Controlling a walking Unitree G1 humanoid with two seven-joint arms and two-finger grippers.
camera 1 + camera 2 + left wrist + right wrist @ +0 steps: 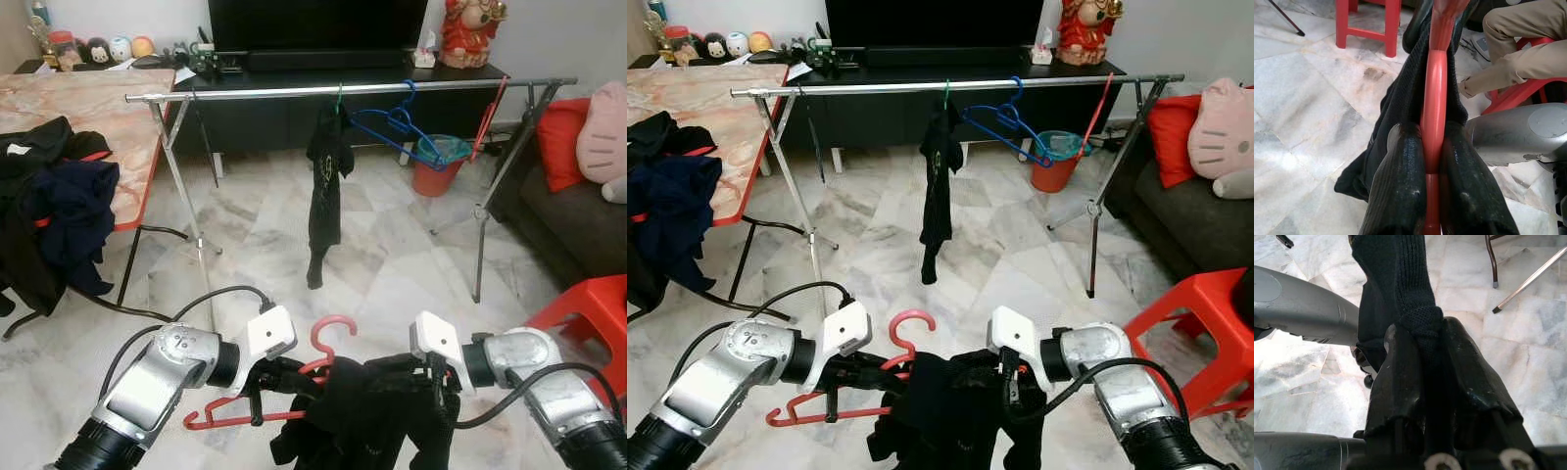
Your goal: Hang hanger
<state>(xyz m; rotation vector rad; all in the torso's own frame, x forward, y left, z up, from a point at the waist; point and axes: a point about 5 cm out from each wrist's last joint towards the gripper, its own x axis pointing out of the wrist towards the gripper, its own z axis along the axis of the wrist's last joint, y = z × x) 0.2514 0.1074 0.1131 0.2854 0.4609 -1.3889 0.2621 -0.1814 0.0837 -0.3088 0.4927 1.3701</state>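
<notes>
I see my left gripper (1432,161) clenched on the red hanger (328,338), right gripper (1425,357) pinching its black garment (367,416), bare marble floor (392,264) ahead to the clothes rail (294,90).

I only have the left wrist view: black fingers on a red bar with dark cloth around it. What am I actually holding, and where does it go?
Observer: The left gripper is shut on a red hanger with its hook pointing up and a black garment draped on it.
Operator: Is the right arm doing anything?
Observer: Yes, the right gripper is pinching that same garment on the hanger's other side.
Operator: Where is the rail?
Observer: A metal clothes rack stands ahead across the marble floor, its bar above gripper height.
Operator: Any space on it?
Observer: A dark garment hangs mid-bar beside a blue hanger; the bar left of them is mostly bare.
</notes>
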